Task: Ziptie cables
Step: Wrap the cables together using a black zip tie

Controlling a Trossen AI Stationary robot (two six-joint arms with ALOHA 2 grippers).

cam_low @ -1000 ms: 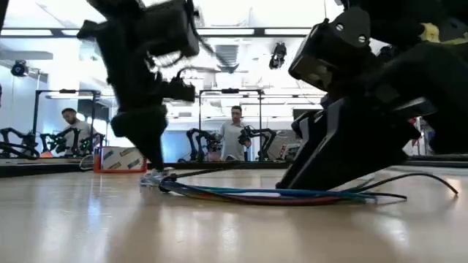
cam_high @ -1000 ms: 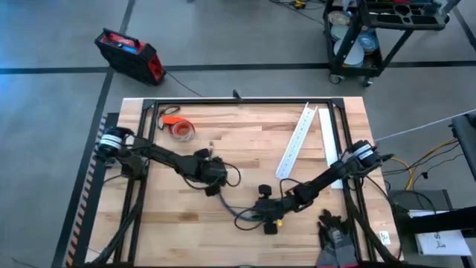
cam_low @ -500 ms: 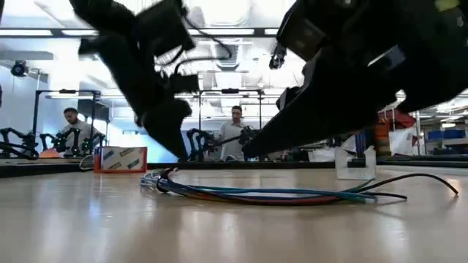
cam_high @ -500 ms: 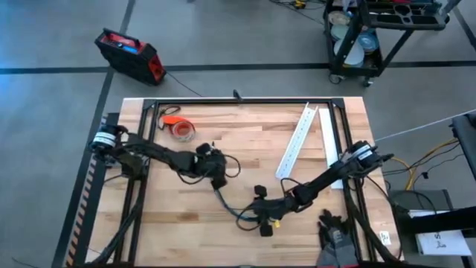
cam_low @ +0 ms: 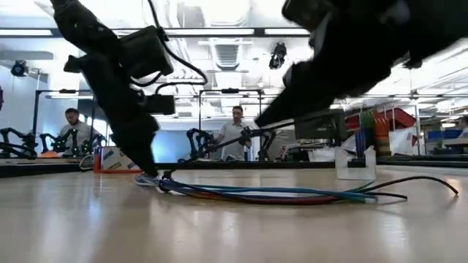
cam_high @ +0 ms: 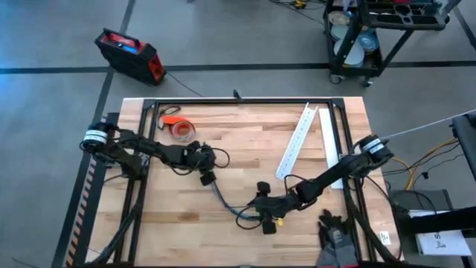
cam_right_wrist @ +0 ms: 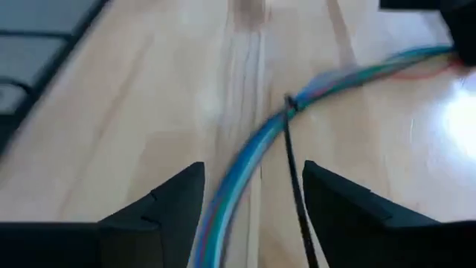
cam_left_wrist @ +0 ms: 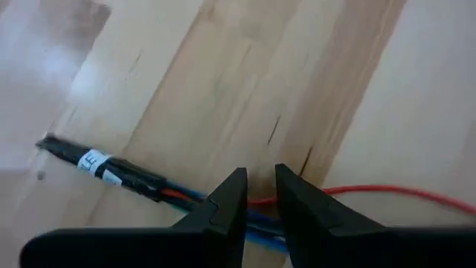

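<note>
the ziptie [cam_right_wrist: 292, 160] already loops the cables [cam_high: 223, 202] near the worktop's middle; its tail looks untightened. left pincer [cam_left_wrist: 258, 195] nearly closed at one bundle end, right pincer [cam_right_wrist: 253, 195] open above them.

My left gripper [cam_high: 207, 177] sits near the middle of the desk [cam_high: 245, 134], at one end of the cables [cam_high: 223, 199]. The cables curve from there toward the desk's front edge, where my right gripper [cam_high: 266, 220] is. An orange tape roll [cam_high: 181, 131] lies near the back left corner. A long white slotted channel [cam_high: 297, 139] lies slanted toward the back right corner.
</note>
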